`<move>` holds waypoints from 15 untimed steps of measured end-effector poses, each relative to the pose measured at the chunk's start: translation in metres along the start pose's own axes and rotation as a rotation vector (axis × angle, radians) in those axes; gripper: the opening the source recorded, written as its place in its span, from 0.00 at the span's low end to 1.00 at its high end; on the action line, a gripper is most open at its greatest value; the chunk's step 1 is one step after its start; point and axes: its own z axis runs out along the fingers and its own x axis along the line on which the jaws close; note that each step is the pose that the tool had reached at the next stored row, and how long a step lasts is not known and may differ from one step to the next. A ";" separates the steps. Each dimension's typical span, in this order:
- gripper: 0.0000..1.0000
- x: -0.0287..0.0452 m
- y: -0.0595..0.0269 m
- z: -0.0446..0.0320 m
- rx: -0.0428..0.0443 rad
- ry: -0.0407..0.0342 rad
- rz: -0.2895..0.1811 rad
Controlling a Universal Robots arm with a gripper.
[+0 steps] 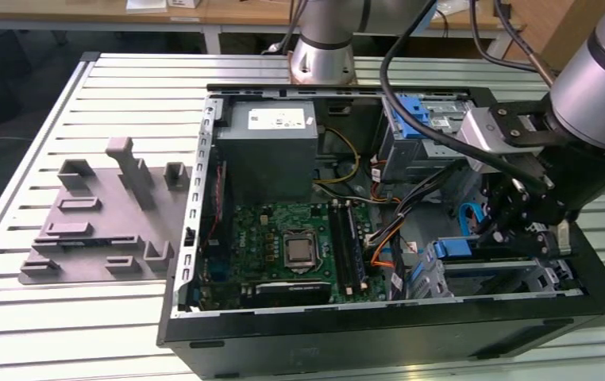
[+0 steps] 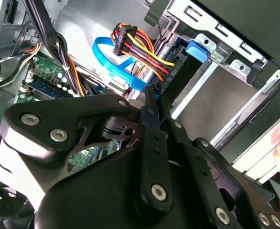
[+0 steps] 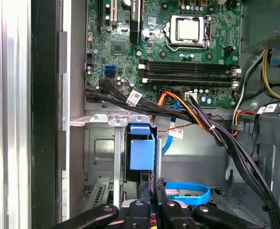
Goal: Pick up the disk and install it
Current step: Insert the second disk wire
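One open computer case [image 1: 387, 337] lies on its side on the slatted table [image 1: 27, 143], so that every bay can be reached from above, and the arm reaches down into the corner at the exterior view's right. The tool [image 3: 151, 202] is narrow there, its two black fingers [image 2: 149, 119] drawn almost together; whether they pinch anything I cannot tell. Just past the fingertips stands the disk [image 3: 142, 150], edge-on in the metal drive cage [image 3: 99, 152], and its blue carrier tab faces the first wrist view. It looks slid in along the cage's rails and, by my judgement, is at or close to its seat. A narrow tool suits this spot, since the cage walls and the cabling leave little room on either side. A flat blue data cable [image 3: 190, 193] loops just beside the fingers, and a bundle of red, yellow and black power wires [image 2: 140, 45] runs to a dark plug close to the tips in the second wrist view. The case also holds the green motherboard [image 1: 281, 246], the grey power-supply box [image 1: 271, 143] and, toward the back, an upper bay with another blue carrier [image 1: 414, 111]. On the table at the exterior view's left sits a grey moulded fixture [image 1: 102, 214], its slots bare.
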 end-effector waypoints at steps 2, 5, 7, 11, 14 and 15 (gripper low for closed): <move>0.16 0.0000 0.0000 0.0005 0.0000 0.0003 0.001; 0.16 0.0001 0.0000 0.0010 0.0000 0.0001 0.001; 0.16 0.0001 -0.0003 0.0011 0.0001 0.0001 0.001; 0.16 0.0000 -0.0006 -0.0003 0.0003 -0.0011 0.001; 0.16 -0.0001 -0.0007 -0.0023 0.0001 -0.0004 0.001; 0.16 -0.0001 -0.0007 -0.0023 0.0001 -0.0004 0.001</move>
